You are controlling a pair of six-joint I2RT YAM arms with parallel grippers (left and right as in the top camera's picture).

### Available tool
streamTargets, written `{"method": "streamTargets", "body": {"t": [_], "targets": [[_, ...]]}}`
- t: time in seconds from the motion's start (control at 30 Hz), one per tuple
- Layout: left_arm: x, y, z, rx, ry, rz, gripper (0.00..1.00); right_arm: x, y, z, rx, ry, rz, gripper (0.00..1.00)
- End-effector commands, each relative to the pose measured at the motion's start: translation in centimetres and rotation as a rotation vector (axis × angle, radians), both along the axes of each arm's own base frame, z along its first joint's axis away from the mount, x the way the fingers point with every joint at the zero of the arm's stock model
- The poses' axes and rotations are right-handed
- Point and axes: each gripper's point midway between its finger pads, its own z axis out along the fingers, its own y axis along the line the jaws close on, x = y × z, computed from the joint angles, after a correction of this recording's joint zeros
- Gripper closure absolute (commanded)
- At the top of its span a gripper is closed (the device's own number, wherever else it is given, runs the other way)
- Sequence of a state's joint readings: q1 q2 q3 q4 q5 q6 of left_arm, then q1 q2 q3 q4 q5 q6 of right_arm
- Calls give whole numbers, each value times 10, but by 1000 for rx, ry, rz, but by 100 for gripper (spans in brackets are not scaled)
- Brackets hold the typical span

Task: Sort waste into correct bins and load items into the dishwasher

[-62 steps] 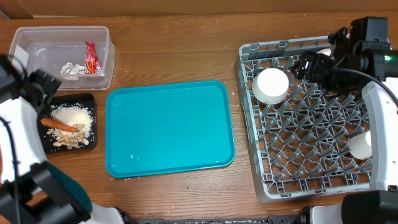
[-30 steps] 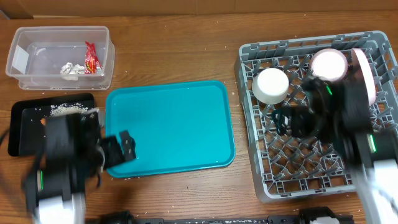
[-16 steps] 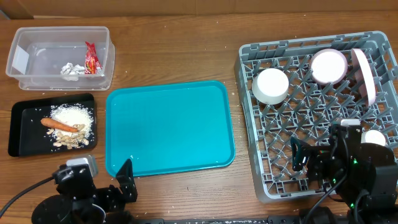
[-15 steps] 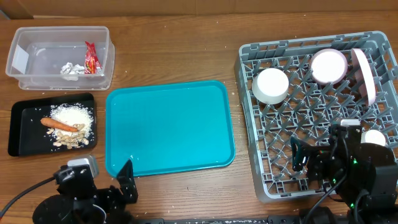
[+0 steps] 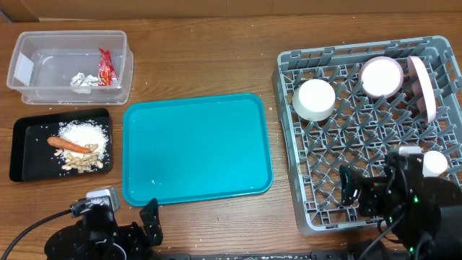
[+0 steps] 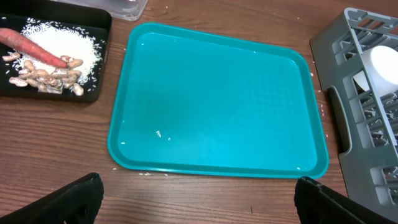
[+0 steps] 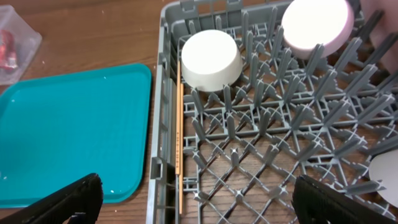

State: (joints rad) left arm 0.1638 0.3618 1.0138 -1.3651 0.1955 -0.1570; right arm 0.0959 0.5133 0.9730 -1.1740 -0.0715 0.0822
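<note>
The clear tub [image 5: 43,54] holds the red wrapper [image 5: 106,66] and the tissue [image 5: 84,79]. The black tray [image 5: 25,155] holds the carrot [image 5: 66,144], rice [image 5: 86,132] and nut scraps [image 5: 79,163]. The grey dish rack [image 5: 286,137] holds two upturned bowls [image 5: 314,99] [image 5: 381,77], the plate [image 5: 426,87] on edge and the cup [image 5: 435,162]. The chopsticks [image 7: 180,143] lie along its left wall. My left gripper [image 6: 199,199] is open and empty near the table's front edge. My right gripper [image 7: 199,199] is open and empty over the rack's front.
The teal serving tray [image 5: 196,148] lies bare in the middle, with a few rice grains on and around it. Bare wood shows between the tray and the rack. A cardboard wall runs along the back edge.
My left arm has pulled back from the bins to the near edge of the table, and my right arm to the front of the rack. The second bowl and the plate now show in the rack.
</note>
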Motion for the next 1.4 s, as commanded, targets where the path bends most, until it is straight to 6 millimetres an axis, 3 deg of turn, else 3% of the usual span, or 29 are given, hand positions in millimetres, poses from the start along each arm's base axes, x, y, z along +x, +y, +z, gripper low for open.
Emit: {"method": "streamTargets", "body": {"t": [0.0, 0.1, 0.2, 0.37, 0.47, 0.57, 0.67, 0.7, 1.37], "targets": [[0, -2, -2, 2, 1, -15, 0, -25, 2, 18, 35, -142, 17, 0], [0, -2, -2, 2, 1, -15, 0, -48, -1, 21, 49, -294, 11, 0], [0, -2, -2, 2, 1, -15, 0, -45, -5, 11, 52, -412, -23, 0], [0, -2, -2, 2, 1, -15, 0, 13, -7, -10, 42, -510, -39, 0], [0, -2, -2, 2, 1, -15, 0, 54, -6, -26, 49, -687, -35, 0], [0, -2, -2, 2, 1, -15, 0, 68, -6, -44, 52, -810, -36, 0], [0, -2, -2, 2, 1, -15, 0, 70, -4, -80, 50, -656, -27, 0], [0, -2, -2, 2, 1, -15, 0, 70, -5, -82, 47, -649, -34, 0], [4, -1, 1, 8, -28, -15, 0, 70, -5, -83, 47, -645, -35, 0]]}}
